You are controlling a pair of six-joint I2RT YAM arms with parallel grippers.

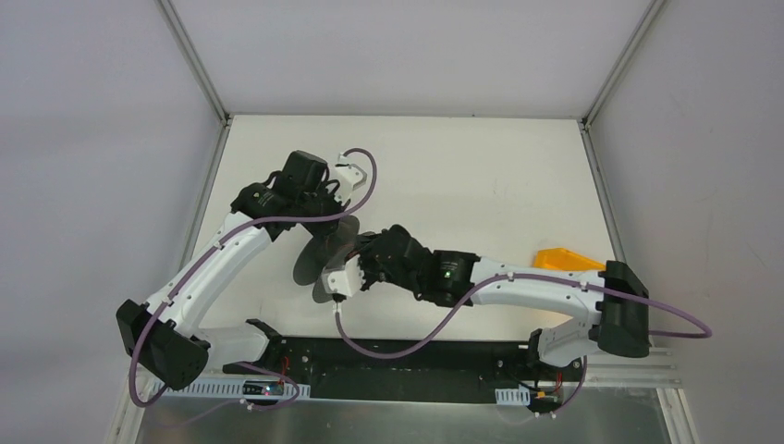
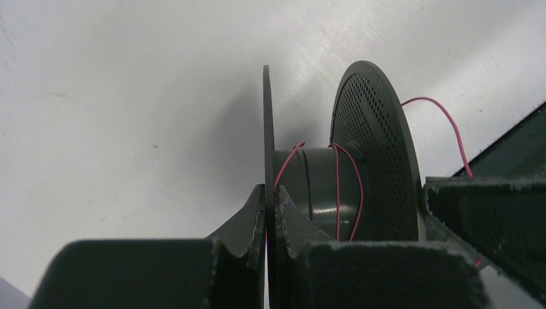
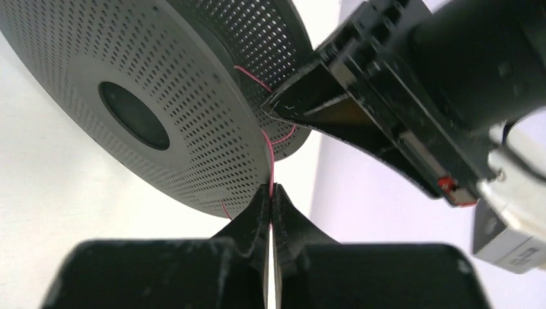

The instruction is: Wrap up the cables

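Observation:
A dark grey two-flanged spool (image 1: 325,254) is held up near the table's middle. My left gripper (image 2: 271,193) is shut on the rim of its thin flange (image 2: 267,122). The thin pinkish-red cable (image 2: 337,187) loops loosely round the spool's hub, and a strand (image 2: 451,129) arcs over the perforated flange (image 2: 373,141). My right gripper (image 3: 271,191) is shut on the cable (image 3: 272,164), just below the edge of the perforated flange (image 3: 129,109). The left gripper's fingers (image 3: 309,103) show behind the spool. In the top view both grippers (image 1: 356,268) meet at the spool; the cable is too thin to see there.
An orange piece (image 1: 566,259) lies at the table's right edge. White walls and metal frame posts (image 1: 199,69) enclose the table. The arms' purple hoses (image 1: 407,347) loop near the black base rail (image 1: 398,365) at the near edge.

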